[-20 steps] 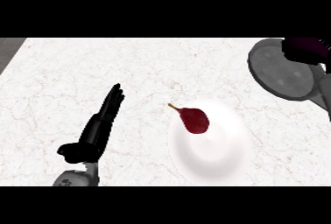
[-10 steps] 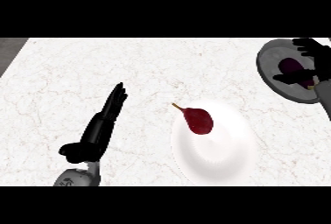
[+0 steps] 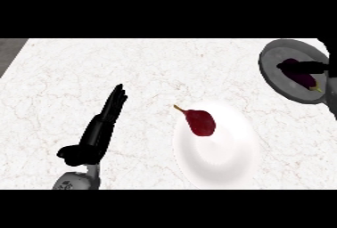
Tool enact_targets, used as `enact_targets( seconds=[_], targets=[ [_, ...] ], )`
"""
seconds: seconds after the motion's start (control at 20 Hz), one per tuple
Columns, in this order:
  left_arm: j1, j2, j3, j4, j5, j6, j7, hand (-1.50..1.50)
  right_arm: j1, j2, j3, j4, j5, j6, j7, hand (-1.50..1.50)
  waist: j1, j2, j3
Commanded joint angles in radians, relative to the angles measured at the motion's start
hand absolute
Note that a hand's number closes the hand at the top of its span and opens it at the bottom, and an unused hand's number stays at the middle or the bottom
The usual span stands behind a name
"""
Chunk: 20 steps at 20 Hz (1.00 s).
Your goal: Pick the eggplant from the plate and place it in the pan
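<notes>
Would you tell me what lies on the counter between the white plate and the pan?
In the head view, the counter between plate and pan is bare.

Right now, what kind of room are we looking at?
Likely a kitchen: a marbled white countertop, a grey pan with an eggplant in it, and a white plate carrying a dark red fruit.

We look through 1 camera at the robot's head, aimed steeply down, close over the white marble counter (image 3: 99,67)
</notes>
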Motion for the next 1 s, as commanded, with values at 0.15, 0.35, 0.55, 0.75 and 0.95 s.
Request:
enact_targets(
  seconds=[0.15,0.35,0.55,0.75,0.95],
  targets=[
    [0.006,0.007,0.018,-0.036,0.009,0.01,0.049,0.0,0.038,-0.099,-0.119,0.038,-0.135,0.188,-0.092,-1.5,-0.026,-0.013,-0.001],
    [0.007,0.0,0.028,-0.004,0.003,0.019,0.023,0.0,0.083,-0.153,-0.142,0.066,-0.179,0.404,-0.133,-1.5,-0.045,-0.018,-0.002],
    [0.002,-0.006,0.03,0.024,0.005,0.012,0.006,0.0,0.149,-0.186,-0.121,0.068,-0.179,0.565,-0.197,-1.5,-0.053,-0.021,-0.003],
    [0.023,0.023,0.035,-0.042,-0.005,0.015,0.062,0.0,0.233,-0.221,-0.126,0.054,-0.201,0.665,-0.293,-1.5,-0.053,-0.024,-0.003],
    [0.076,-0.007,0.004,-0.046,-0.013,0.014,0.017,0.0,0.268,-0.212,-0.082,0.024,-0.184,0.665,-0.341,-1.5,-0.053,-0.026,-0.004]
  ],
)
